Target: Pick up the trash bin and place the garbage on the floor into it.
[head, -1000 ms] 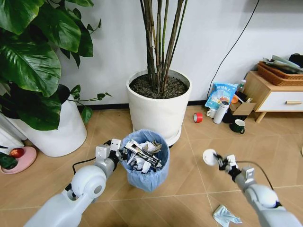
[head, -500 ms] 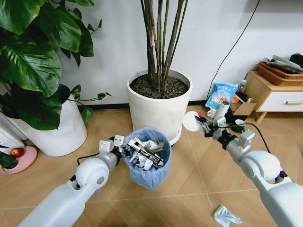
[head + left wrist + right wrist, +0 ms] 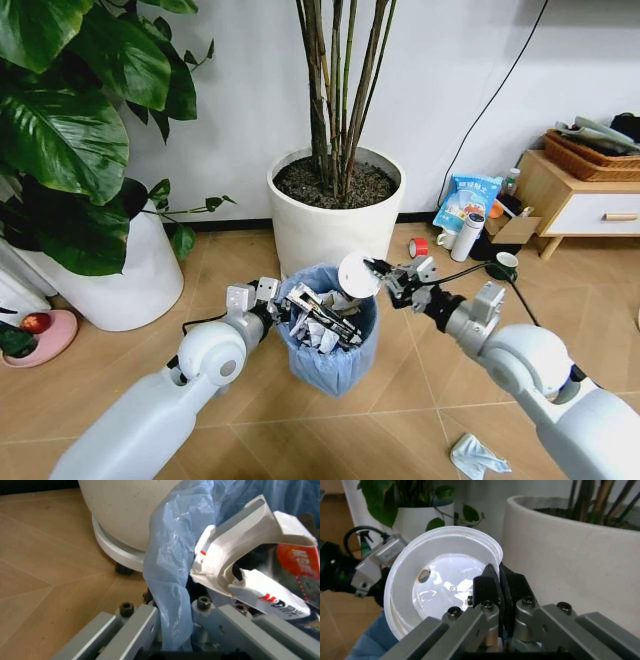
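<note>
Swung in from the right, the right gripper pinches a white disc over the packed trash bin, whose bag rim the left gripper clamps, while a teal tissue lies on the floor.

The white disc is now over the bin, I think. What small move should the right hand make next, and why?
Probably open the right hand and let the white round disc drop. The disc hangs at the far rim of the trash bin, above its litter, while the left hand grips the left rim's blue bag. A slight move toward the bin's centre first may be safer.
</note>
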You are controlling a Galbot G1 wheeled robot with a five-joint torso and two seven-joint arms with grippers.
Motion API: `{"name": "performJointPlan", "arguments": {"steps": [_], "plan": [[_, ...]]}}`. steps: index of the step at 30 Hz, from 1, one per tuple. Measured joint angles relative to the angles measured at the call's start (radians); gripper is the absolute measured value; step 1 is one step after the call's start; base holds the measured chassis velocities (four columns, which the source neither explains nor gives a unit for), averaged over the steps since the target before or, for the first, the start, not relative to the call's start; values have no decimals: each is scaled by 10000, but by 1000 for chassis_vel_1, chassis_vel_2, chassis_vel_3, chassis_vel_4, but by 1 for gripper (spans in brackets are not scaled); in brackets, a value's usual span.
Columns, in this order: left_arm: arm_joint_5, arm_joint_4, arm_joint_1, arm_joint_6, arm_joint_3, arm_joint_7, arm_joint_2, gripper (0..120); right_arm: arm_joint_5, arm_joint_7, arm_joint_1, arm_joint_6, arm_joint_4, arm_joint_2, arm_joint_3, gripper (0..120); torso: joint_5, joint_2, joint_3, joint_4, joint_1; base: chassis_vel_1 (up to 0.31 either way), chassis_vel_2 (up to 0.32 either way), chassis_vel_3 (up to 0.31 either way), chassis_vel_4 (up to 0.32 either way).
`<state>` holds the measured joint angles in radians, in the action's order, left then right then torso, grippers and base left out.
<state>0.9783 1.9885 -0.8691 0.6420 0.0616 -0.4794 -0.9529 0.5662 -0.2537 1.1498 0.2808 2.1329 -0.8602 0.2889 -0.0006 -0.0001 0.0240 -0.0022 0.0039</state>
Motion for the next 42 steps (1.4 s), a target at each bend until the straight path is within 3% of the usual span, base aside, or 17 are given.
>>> {"name": "performJointPlan", "arguments": {"steps": [5, 7, 9, 11, 17, 18, 26, 31, 42], "plan": [[-5, 86, -81, 0, -33, -19, 35, 0, -130, -17, -58, 119, 83, 21, -366, 14, -1, 0, 0, -1, 0, 0, 0, 0, 0], [-44, 126, -145, 0, -58, -33, 28, 0, -210, -18, -89, 117, 55, -19, -478, 25, -3, 0, 0, 0, 0, 0, 0, 0, 0], [-54, 146, -174, 0, -70, -38, 27, 0, -220, -18, -88, 117, 47, -35, -497, 26, -1, 0, 0, 0, 0, 0, 0, 0, 0], [-78, 198, -246, -1, -103, -43, 30, 0, -259, -18, -44, 83, -4, -70, -503, 39, -3, 0, 0, 0, 0, 0, 0, 0, 0], [-87, 242, -296, -2, -142, -47, 49, 0, -261, -5, -21, 48, -83, -82, -448, 53, -2, 0, -1, -1, 0, 0, 0, 0, 0], [-87, 253, -305, -3, -150, -47, 54, 0, -257, 8, -26, 41, -95, -80, -434, 61, -1, 0, 0, 0, 0, 0, 0, 0, 0], [-358, 405, -777, -46, -533, -27, 137, 0, -197, 869, 670, -17, 58, -80, 563, 92, -2, 0, 0, 0, 0, 0, 0, 0, 0], [-522, 609, -1181, -72, -845, -31, 277, 0, -310, 1213, 1392, -3, 158, -188, 1042, 100, -3, 0, -1, -1, 0, 0, 0, 0, 0], [-1161, 918, -1928, -207, -1651, 81, 314, 0, -1284, 400, 5661, -996, -278, -1380, 4606, 100, -3, 3, -3, -5, -2, 0, 0, 0, 0]]}}
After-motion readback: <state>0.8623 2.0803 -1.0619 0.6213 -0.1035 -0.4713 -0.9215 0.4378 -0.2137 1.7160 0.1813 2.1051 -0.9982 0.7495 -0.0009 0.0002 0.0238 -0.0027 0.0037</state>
